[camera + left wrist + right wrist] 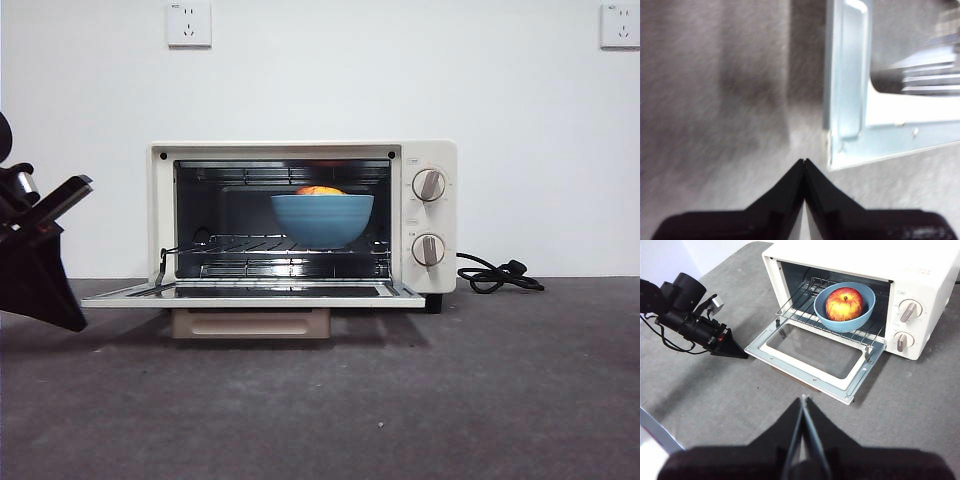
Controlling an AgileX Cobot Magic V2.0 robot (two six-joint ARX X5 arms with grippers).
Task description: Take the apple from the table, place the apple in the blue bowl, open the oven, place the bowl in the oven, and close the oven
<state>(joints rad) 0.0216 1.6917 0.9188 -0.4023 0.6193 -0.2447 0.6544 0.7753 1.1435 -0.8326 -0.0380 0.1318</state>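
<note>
The cream oven (430,160) (920,285) stands with its door (240,292) (815,357) (850,90) folded down flat. On the wire rack inside sits the blue bowl (322,220) (840,320), and the red and yellow apple (844,303) (320,190) rests in it. My left gripper (804,161) (45,250) (732,351) is shut on nothing, low over the table (450,400) just off the door's left corner. My right gripper (803,398) is shut and empty, held high in front of the oven.
The oven's black cord (497,275) lies coiled on the table to its right. Two knobs (428,184) (428,249) face forward on the oven's right panel. A white wall with sockets (189,24) stands behind.
</note>
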